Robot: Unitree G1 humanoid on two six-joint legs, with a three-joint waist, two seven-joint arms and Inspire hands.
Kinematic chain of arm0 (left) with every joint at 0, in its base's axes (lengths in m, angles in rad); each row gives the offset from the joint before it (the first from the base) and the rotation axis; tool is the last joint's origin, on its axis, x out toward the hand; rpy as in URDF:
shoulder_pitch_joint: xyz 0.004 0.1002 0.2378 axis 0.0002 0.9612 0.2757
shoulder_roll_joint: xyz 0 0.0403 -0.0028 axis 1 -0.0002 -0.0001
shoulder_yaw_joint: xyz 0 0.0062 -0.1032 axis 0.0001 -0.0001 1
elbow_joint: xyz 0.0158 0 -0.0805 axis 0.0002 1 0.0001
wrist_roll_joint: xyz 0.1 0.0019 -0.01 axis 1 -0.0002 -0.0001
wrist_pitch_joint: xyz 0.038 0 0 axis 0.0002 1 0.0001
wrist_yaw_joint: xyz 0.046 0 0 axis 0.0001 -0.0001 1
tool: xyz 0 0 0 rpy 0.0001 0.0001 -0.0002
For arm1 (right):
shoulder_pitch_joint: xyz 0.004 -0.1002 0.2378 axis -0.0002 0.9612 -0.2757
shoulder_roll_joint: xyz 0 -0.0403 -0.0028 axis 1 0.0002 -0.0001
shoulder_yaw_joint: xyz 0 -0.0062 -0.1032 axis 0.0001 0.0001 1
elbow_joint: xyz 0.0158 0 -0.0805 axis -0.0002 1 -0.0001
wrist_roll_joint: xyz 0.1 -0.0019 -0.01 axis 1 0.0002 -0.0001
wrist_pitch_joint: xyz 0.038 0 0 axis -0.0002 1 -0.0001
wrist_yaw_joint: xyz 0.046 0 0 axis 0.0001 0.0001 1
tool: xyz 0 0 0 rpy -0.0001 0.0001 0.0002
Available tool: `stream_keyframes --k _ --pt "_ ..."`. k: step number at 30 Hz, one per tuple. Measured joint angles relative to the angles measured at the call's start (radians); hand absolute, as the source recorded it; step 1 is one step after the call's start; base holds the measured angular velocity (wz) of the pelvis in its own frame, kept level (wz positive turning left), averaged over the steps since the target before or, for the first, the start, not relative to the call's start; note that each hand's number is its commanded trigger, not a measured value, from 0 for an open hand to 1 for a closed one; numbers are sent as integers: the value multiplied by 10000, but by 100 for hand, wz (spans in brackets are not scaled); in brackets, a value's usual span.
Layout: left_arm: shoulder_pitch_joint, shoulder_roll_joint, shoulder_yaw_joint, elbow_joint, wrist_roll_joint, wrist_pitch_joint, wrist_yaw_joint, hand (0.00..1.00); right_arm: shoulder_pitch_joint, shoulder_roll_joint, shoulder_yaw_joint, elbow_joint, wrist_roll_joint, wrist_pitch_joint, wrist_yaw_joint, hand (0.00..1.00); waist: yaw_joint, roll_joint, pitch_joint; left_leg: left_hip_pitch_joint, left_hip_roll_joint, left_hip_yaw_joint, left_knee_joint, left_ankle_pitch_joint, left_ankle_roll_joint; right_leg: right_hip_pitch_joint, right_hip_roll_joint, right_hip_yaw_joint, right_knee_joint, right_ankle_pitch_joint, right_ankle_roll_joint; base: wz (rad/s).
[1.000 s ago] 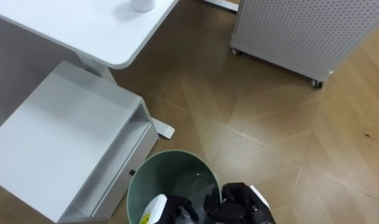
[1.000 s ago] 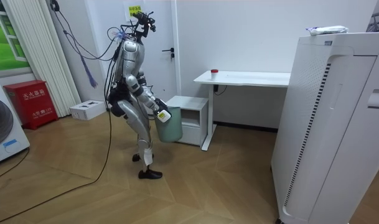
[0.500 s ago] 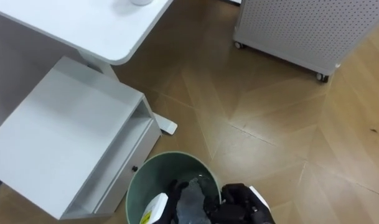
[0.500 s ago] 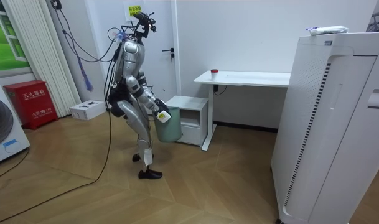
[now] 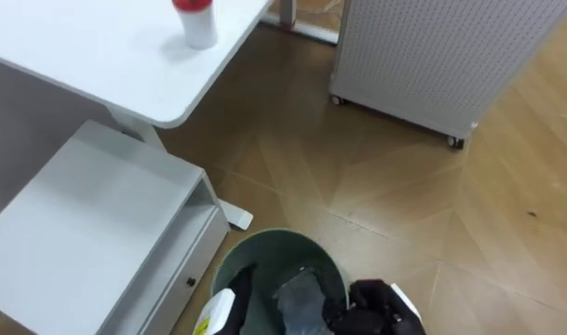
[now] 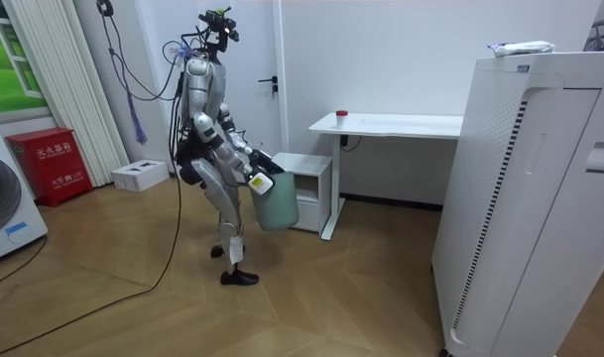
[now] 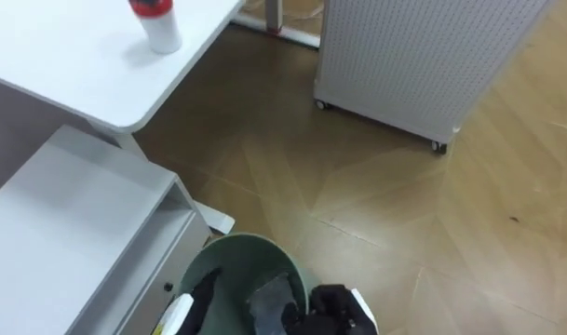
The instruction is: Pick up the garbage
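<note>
Step in hand, as I read it: carrying the green waste bin (image 5: 276, 237) to the next pickup. The bin sits at 6 o'clock in the eye views and is lifted off the floor in the room view. Left hand (image 5: 238, 287) is open at the rim at 8 o'clock and right hand (image 5: 384, 307) is clamped on the rim at 4 o'clock, so only the right grips the bin. Grey crumpled garbage (image 5: 302, 296) lies inside, at the bottom. Hold the rim level so nothing tips out, and free the right hand only once the bin is set down.

Room, big to small:
- Tall white appliance (image 6: 540, 198) stands at the room view's right, well apart.
- Wooden floor (image 5: 376, 186) is open from 12 to 3 o'clock, your best path.
- Perforated panel on castors (image 5: 432, 46) is at 1 o'clock, castors jutting at floor level.
- White bench (image 5: 97, 46) is at 10 o'clock, its rounded corner overhanging.
- White drawer cabinet (image 5: 78, 223) is at 8 o'clock, just beside the bin. It's the likeliest bump, so swing right.
- Red-capped bottle (image 5: 195, 20) stands upright near the bench edge at 11 o'clock; don't jolt the bench.
</note>
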Motion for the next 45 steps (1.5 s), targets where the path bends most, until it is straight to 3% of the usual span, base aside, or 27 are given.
stream_keyframes --k 3,6,8,10,13,15,18,24,31,36,38,45 --pt "193 180 11 -193 146 -168 2 0 161 -12 -149 256 84 -60 -3 100 3 -6 -9 409 13 -1 -183 -7 -14 409 65 8 -199 19 28 -5" --pt "456 477 543 -730 505 -301 269 0 489 27 -780 408 57 -87 -28 100 -6 1 -25 840 11 5 -460 9 -24 835 121 15 -495 62 79 -2" --pt "657 655 685 -770 507 -433 510 0 736 -21 -1010 561 -9 -186 -90 100 -35 36 -83 1288 3 12 -747 32 -34 1272 156 7 -758 76 107 -2" --pt "945 728 916 -820 508 -502 584 0 1102 -45 -1341 632 -9 -235 -219 100 -37 117 -176 1822 1 10 -1126 77 -46 1820 220 8 -1108 109 159 0" --pt "1343 732 1463 -1019 741 -605 886 0 1611 -218 -1742 752 255 -317 -330 100 -13 157 -239 2640 -26 9 -1778 189 -66 2587 294 15 -1640 141 233 0" --pt "1828 748 1963 -1658 966 -616 1001 0 1827 -226 -2180 1282 217 -593 -323 100 -19 167 -298 3193 -22 7 -2229 250 -91 3088 365 2 -1992 155 253 0" --pt "2352 784 2228 -2553 1078 -704 1282 0 2123 -220 -2572 1436 190 -617 -412 100 -10 160 -336 3731 9 84 -2532 269 -116 3514 442 16 -2214 126 279 -9" --pt "2947 956 2579 -3247 1206 -1045 1376 0 3125 -203 -3192 1458 107 -723 -363 100 -169 57 -421 4927 8 81 -3249 273 -122 4617 555 77 -2773 48 371 -4" --pt "3241 1085 2902 -3700 1211 -1079 1521 0 3493 -135 -3260 1473 -424 -717 -282 100 -238 -100 -427 5816 3 264 -3690 272 -121 5323 655 335 -3024 44 458 -9" --pt "3244 1110 3308 -4784 1113 -1261 1785 0 3486 -127 -3265 1461 -670 -717 -212 100 -298 -39 -369 6077 7 259 -3727 272 -121 5550 658 330 -3036 38 466 0" --pt "3243 1120 3402 -5047 1077 -1420 1844 0 3473 -128 -3279 1461 -671 -716 -207 100 -302 -20 -377 6165 -2 262 -3771 272 -121 5606 658 343 -3019 30 474 0" --pt "3238 1117 3672 -5717 1077 -1433 2087 0 3478 -128 -3574 1439 -669 -630 -222 100 -331 26 -398 6164 -7 265 -3755 270 -122 5627 660 360 -2965 29 472 0"
